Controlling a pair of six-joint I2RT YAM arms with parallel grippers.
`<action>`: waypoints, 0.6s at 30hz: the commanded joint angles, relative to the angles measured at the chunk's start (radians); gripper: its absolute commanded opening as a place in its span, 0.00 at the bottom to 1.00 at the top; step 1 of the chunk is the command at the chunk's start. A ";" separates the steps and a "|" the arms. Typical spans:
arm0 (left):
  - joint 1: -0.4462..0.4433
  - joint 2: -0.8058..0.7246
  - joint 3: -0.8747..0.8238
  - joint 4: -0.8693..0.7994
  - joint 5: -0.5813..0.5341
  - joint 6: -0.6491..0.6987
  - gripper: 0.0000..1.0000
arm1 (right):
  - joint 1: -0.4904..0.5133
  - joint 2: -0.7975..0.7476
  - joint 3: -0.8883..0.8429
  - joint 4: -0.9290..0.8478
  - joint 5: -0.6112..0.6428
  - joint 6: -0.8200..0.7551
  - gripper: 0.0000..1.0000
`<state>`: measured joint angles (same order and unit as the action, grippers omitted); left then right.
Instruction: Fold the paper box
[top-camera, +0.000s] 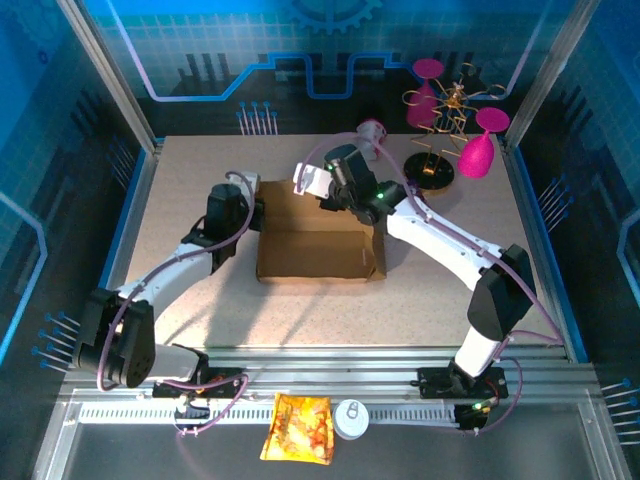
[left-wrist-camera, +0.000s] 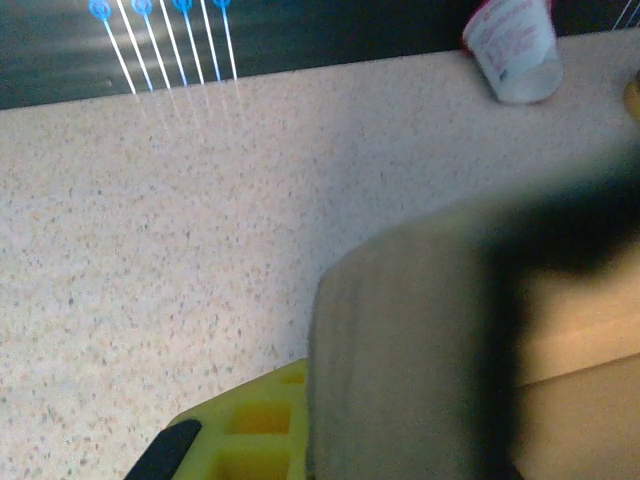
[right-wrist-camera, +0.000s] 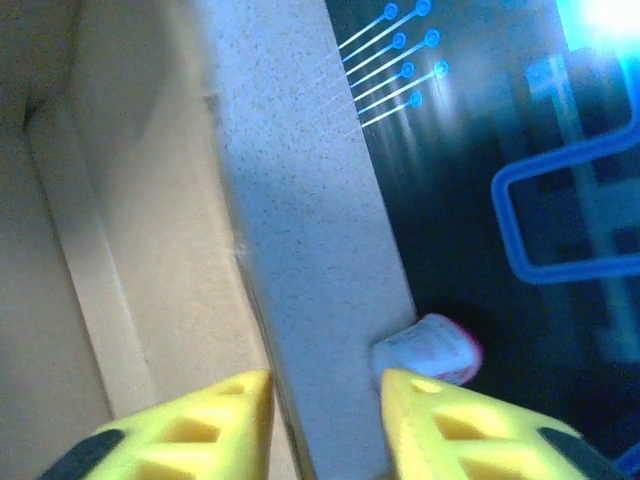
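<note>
**A:** Where is the paper box (top-camera: 320, 250)?

**B:** In the middle of the table (top-camera: 440, 300), between the two arms. It is plain brown cardboard, open on top, with its near and right walls standing.

**A:** What is the left gripper (top-camera: 254, 211) doing?

**B:** It is at the box's far-left corner. The jaws are clenched, and they seem to pinch the left wall. In the left wrist view a blurred cardboard flap rises right beside the one yellow finger (left-wrist-camera: 255, 418) that shows.

**A:** And the right gripper (right-wrist-camera: 327, 385)?

**B:** It is over the far edge of the box, with the jaws released. In the right wrist view the two yellow fingers stand apart with bare tabletop between them. The cardboard edge runs down toward the gap. One finger is over the cardboard and the other over the table. It holds nothing.

**A:** What else is on the table?

**B:** A small white and pink cup (top-camera: 372, 130) lies on its side near the far edge, just beyond the right gripper. To its right is a wire stand (top-camera: 440, 110) with pink glasses hanging from it.

**A:** And nearer the arms?

**B:** An orange-yellow snack bag (top-camera: 298, 428) lies at the near edge, in front of the arm bases. A round white tin (top-camera: 351, 418) sits just beside it on the right. Both are well apart from the box.
</note>
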<state>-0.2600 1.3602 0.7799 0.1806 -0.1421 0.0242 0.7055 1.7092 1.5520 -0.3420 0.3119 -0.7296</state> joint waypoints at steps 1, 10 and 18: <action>-0.016 -0.038 -0.048 0.107 -0.014 0.026 0.00 | -0.048 -0.043 0.043 -0.057 -0.082 0.173 0.49; -0.019 -0.078 -0.087 0.126 -0.027 0.066 0.00 | -0.237 -0.173 0.005 -0.085 -0.269 0.395 0.74; -0.021 -0.060 -0.065 0.119 -0.030 0.069 0.00 | -0.496 -0.210 -0.194 -0.037 -0.586 0.409 0.81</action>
<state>-0.2726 1.3136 0.7021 0.2714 -0.1539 0.0711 0.2993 1.4719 1.4124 -0.3840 -0.0681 -0.3546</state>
